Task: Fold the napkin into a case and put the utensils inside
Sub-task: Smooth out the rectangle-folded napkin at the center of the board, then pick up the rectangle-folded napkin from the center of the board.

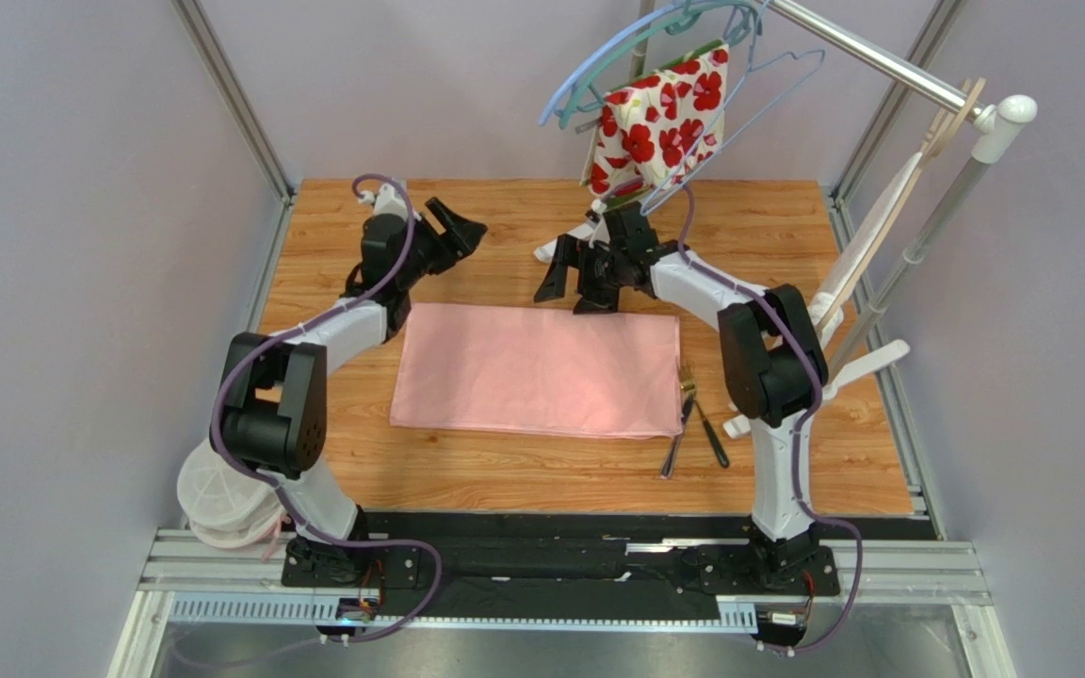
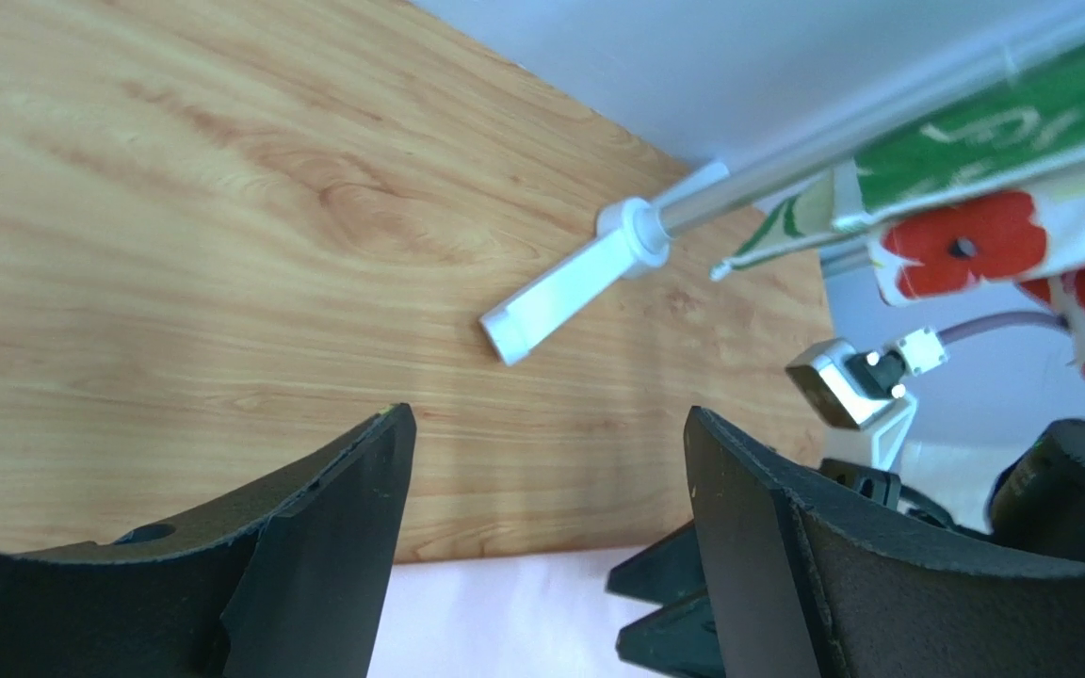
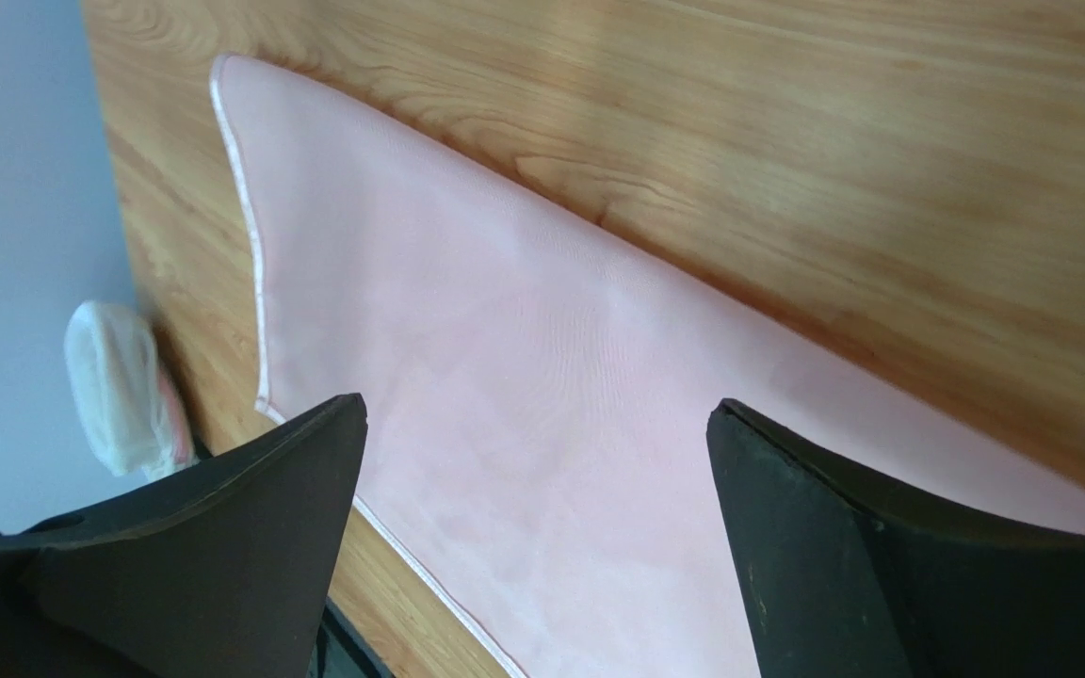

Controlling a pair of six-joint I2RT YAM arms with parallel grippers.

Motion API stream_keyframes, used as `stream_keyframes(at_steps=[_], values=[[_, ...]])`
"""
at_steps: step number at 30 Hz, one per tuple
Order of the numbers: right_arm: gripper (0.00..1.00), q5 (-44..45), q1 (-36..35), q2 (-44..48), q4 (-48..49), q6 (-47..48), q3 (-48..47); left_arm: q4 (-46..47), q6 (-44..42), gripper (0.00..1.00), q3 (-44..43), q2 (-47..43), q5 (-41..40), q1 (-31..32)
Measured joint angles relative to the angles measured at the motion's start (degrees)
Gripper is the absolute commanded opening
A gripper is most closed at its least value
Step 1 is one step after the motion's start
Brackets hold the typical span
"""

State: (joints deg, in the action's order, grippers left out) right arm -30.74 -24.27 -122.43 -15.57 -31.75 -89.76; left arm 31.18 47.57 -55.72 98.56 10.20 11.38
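napkin (image 1: 534, 370) lies spread flat as a light-pink rectangle on the wooden table (image 1: 789, 240), its long sides running left to right between the two arms. in the right wrist view the napkin (image 3: 534, 424) shows smooth, with a thin pale hem along its edge.

left gripper (image 1: 456, 226) hangs beyond the napkin's far left corner, over bare wood. its jaws stand spread wide with nothing between them. in its own wrist view the left gripper (image 2: 548, 424) frames wood grain, a strip of pink at the bottom edge, and the white foot (image 2: 563, 290) of a rack farther off.

right gripper (image 1: 584, 283) sits at the napkin's far edge, near the middle of that edge. its jaws are likewise spread wide and grasp nothing. the right gripper (image 3: 537, 410) looks down on the pink cloth lying undisturbed between its fingers.

utensils rest on the table just beside the napkin's near right corner: a fork (image 1: 679, 417) and a darker thin piece (image 1: 711, 435), close together, apart from both grippers.

a red-and-white floral cloth (image 1: 662, 127) hangs above the far side of the table.
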Motion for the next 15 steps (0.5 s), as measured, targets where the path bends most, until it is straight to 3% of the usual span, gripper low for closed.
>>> stream_keyframes(at_steps=[6,15], values=[[0.96,11.56,-0.13,10.27,-12.85,2.78,1.55,-14.21,-4.61,0.75,-4.31,-2.64,4.83,4.66],[0.96,18.51,0.79,26.51,-21.38,6.6,10.86,-22.32,-1.11,0.72,5.42,0.02,7.58,8.44]])
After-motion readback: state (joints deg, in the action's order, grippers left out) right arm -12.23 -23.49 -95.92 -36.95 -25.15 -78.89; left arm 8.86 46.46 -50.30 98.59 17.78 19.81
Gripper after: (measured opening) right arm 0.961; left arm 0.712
